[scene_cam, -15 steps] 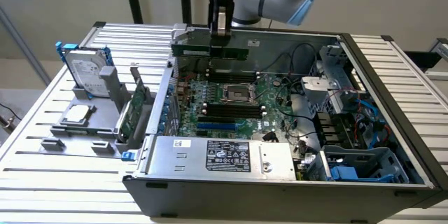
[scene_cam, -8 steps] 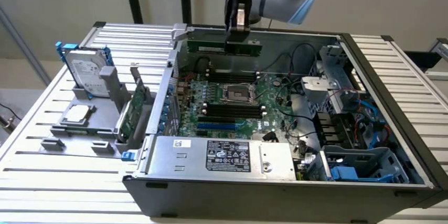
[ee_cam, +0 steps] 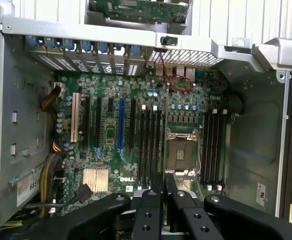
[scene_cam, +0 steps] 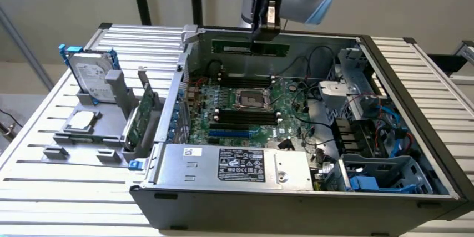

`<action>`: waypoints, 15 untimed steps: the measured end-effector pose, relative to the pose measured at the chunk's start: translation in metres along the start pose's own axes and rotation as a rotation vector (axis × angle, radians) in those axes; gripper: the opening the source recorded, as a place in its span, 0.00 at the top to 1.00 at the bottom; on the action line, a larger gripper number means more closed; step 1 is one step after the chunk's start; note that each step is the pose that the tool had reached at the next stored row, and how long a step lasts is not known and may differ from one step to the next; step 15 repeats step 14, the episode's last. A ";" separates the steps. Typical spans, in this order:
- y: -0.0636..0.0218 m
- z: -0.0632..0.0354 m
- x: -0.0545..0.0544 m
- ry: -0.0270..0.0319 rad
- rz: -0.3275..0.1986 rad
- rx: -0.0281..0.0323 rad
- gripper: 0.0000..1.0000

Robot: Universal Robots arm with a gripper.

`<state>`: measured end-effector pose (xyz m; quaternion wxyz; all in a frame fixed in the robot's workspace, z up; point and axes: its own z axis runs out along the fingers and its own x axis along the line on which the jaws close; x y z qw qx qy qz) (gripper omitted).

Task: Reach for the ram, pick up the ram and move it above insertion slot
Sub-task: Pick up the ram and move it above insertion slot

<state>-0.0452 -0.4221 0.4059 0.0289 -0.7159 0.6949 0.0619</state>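
Gripper: I see my gripper (scene_cam: 265, 36) hanging over the motherboard of the open computer case (scene_cam: 414, 154), with the arm coming down from above.

Fingers: in the wrist view the two fingers (ee_cam: 157, 187) stand nearly together, pinched on a thin edge between them; I judge they are clamped on the ram.

Ram: the ram (scene_cam: 250, 48) is a long green stick held in the air just under my gripper, over the open case, clear of the motherboard (scene_cam: 256, 109) below it.

Long axis: in the exterior view the stick lies level and runs across the view from left to right, roughly along the case's back wall. The fingers grip it a little towards the exterior view's right of its middle.

Slots: the dark memory slots (ee_cam: 151, 145) run beside the CPU socket (ee_cam: 180, 152); a second bank sits on the socket's other side.

Key relation: the ram lies directly below the fingers, and the slots lie lower, about straight below the ram. From the wrist view the gripper looks almost in line with the slot bank beside the socket.

Progress: I judge the pickup done and the carry towards the slots underway, with the stick now about over them.

Nearby: a hard drive (scene_cam: 94, 73) and an expansion card (scene_cam: 141, 117) stand in holders on the tabletop (scene_cam: 44, 192), well apart from my gripper.
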 end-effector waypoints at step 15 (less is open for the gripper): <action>-0.0028 0.0001 -0.002 0.0050 0.002 0.0038 0.86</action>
